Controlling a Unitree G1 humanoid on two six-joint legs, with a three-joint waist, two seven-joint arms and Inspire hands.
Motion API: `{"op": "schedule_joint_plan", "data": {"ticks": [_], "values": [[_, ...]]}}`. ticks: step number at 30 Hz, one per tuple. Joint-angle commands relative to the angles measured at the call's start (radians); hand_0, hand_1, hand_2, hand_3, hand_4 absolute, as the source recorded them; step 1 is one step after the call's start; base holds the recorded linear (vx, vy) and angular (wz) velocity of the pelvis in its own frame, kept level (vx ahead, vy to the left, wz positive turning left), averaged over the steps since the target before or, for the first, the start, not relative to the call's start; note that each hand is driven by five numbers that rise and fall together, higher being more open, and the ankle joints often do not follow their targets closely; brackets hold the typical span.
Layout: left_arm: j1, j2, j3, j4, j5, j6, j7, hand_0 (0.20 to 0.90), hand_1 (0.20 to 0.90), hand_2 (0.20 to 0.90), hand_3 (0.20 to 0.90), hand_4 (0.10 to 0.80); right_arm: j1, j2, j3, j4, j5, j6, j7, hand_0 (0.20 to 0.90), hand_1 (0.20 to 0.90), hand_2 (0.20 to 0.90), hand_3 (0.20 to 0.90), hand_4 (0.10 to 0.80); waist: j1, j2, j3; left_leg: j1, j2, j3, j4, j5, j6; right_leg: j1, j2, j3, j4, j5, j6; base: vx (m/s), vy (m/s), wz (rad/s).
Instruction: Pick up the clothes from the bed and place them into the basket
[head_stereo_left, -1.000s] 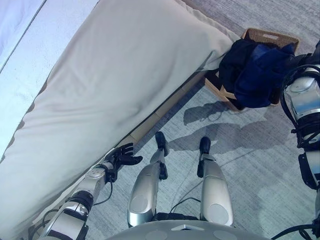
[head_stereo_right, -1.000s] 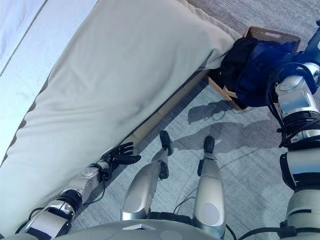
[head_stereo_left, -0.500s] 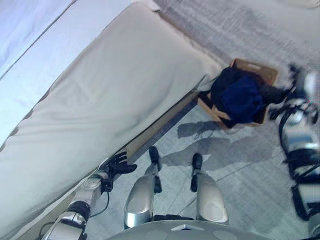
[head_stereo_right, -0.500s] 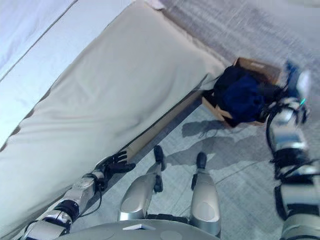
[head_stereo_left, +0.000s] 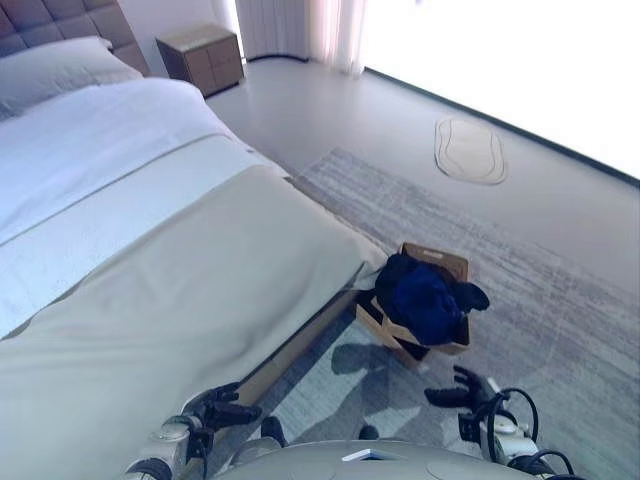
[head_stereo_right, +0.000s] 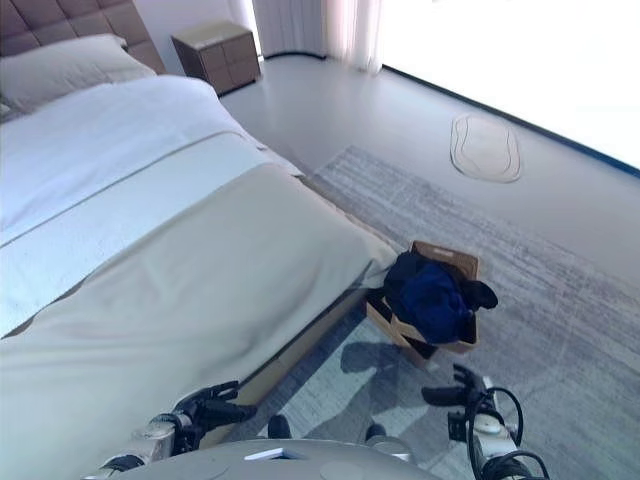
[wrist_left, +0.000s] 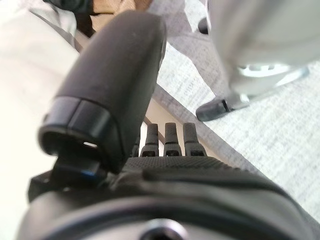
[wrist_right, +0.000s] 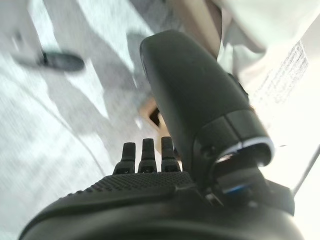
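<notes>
A brown basket (head_stereo_left: 447, 262) stands on the grey rug by the bed's foot corner, heaped with dark blue and black clothes (head_stereo_left: 425, 296); it also shows in the right eye view (head_stereo_right: 458, 260). The bed (head_stereo_left: 150, 290) has a beige cover and white sheet, with no clothes lying on it. My left hand (head_stereo_left: 214, 410) hangs low beside the bed's edge, fingers straight and empty; it shows close up in the left wrist view (wrist_left: 120, 100). My right hand (head_stereo_left: 462, 388) is low over the rug in front of the basket, open and empty; the right wrist view (wrist_right: 195, 100) shows it close.
A pillow (head_stereo_left: 55, 68) and a padded headboard (head_stereo_left: 45, 20) are at the bed's far end. A wooden nightstand (head_stereo_left: 203, 55) stands beyond it. A small oval mat (head_stereo_left: 470, 152) lies on the floor by the bright window. The grey rug (head_stereo_left: 560, 290) spreads around the basket.
The camera has tilted up, so the whole bedroom now shows. My right hand has dropped from beside the basket to low over the rug. The left hand stays by the bed's edge.
</notes>
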Motion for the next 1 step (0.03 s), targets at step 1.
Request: {"op": "schedule_joint_plan", "data": {"ticks": [1], "values": [[-0.040, -0.008, 0.013, 0.068, 0.059, -0.023, -0.019, 0.900, 0.900, 0.900, 0.900, 0.800, -0.059, -0.008, 0.006, 0.031, -0.026, -0.068, 0.067, 0.900, 0.900, 0.900, 0.900, 0.800, 0.013, 0.020, 0.005, 0.054, -0.051, -0.026, 0.007, -0.151, 0.047, -0.041, 0.034, -0.077, 0.061, -0.022, -0.019, 0.006, 0.041, 0.00]]}}
